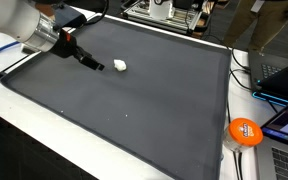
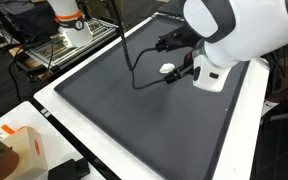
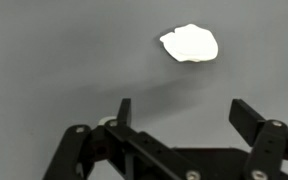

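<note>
Lying on a dark grey mat (image 1: 144, 115), a small white lump (image 1: 120, 66) of crumpled material rests toward one end of the mat, clear of its edges. Just beside it hovers the black gripper (image 1: 97, 67), jaws spread wide and holding nothing. In the wrist view the white lump (image 3: 190, 43) sits ahead of the fingertips (image 3: 125, 106), untouched. Well apart, an orange-lidded jar stands on the white table (image 1: 246, 160) past the mat's edge.
</note>
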Available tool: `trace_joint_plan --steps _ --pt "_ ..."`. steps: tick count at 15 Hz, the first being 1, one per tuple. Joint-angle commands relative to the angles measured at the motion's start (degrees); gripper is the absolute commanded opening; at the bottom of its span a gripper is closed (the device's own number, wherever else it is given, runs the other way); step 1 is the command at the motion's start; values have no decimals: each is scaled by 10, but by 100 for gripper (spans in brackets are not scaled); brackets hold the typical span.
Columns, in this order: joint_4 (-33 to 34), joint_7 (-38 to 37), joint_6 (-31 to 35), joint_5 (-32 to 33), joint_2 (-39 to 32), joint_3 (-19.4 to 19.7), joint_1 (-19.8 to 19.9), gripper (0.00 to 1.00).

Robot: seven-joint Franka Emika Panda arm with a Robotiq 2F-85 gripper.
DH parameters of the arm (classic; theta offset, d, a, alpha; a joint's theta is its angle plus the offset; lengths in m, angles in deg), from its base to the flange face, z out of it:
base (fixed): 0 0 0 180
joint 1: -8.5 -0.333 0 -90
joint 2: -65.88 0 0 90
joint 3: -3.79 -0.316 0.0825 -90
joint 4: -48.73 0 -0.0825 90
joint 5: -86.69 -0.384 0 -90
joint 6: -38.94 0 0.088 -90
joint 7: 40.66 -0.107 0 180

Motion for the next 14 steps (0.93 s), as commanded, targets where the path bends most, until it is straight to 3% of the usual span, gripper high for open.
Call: trace_joint_plan --steps 1,14 --pt "42 -17 -36 13 -33 -1 -11 100" --pt "90 -36 -77 11 -73 1 -32 100"
